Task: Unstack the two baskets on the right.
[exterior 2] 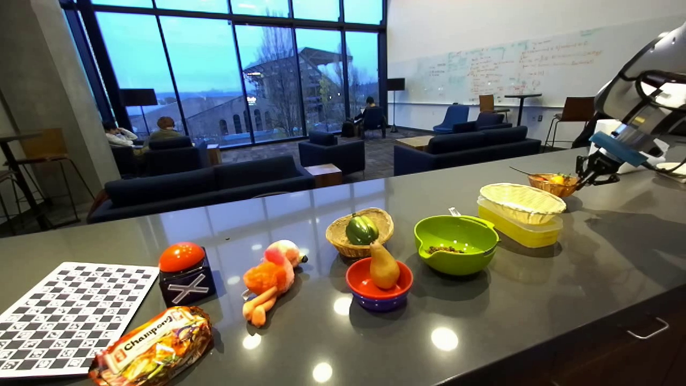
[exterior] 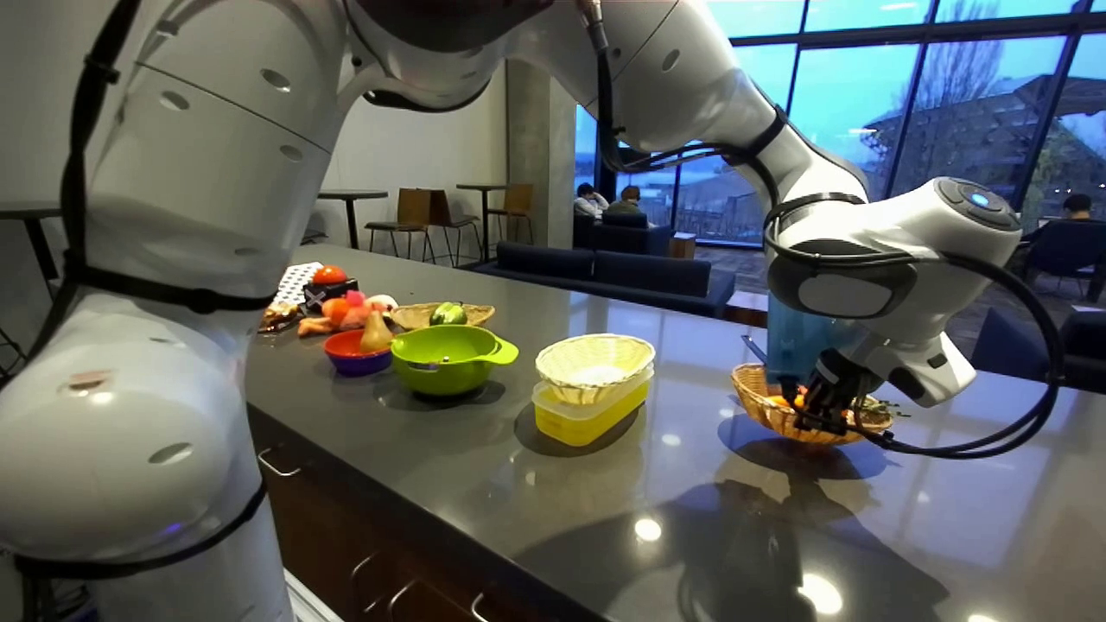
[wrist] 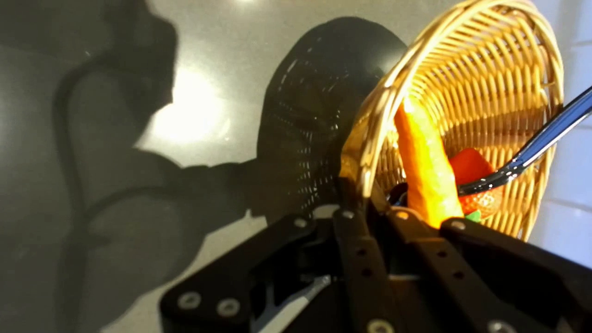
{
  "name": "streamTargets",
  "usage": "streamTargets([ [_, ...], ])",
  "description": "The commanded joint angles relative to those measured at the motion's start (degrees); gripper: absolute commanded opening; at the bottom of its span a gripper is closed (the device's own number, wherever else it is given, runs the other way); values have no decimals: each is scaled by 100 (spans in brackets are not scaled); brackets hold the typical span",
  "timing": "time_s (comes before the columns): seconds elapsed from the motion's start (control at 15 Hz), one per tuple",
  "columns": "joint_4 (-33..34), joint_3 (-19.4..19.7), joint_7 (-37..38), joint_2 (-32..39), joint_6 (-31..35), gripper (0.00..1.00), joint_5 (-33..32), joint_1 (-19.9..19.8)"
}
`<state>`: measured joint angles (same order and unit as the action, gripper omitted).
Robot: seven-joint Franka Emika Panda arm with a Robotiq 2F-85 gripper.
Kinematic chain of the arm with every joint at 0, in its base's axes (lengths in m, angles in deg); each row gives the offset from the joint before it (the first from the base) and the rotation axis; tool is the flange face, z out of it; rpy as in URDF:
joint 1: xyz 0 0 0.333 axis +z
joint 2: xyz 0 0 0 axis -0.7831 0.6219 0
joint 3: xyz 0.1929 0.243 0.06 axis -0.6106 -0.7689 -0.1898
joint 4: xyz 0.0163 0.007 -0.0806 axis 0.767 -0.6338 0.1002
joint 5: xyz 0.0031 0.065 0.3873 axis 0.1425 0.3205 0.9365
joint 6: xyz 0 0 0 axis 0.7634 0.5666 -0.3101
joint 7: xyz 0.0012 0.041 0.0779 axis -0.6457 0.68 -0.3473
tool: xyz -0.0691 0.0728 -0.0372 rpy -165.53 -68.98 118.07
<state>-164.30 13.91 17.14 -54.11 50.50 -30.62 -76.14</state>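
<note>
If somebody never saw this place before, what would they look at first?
Probably the big white robot arm arching over the dark grey counter in an exterior view, its black gripper pinching the rim of a brown woven basket. Bright colours might grab them next: the shiny red domed button on a dark box, towards the left, and the lime-green bowl, right of the middle.

Food basket (wrist: 495, 88) is brown; second basket (exterior 2: 520, 202), pale yellow; board (exterior 2: 80, 316), chequered black-white.

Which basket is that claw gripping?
The brown basket holding an orange piece: the gripper pinches its rim. The pale basket and the basket with green squash stand apart.
</note>
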Motion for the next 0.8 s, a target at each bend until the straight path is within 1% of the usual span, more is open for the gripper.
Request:
streamTargets([
  [0.0,276,-116,301,227,63,2,-55,-87],
  [0.33,435,-134,502,472,111,2,-107,-105],
  [0.73,504,-170,569,552,132,2,-85,-120],
])
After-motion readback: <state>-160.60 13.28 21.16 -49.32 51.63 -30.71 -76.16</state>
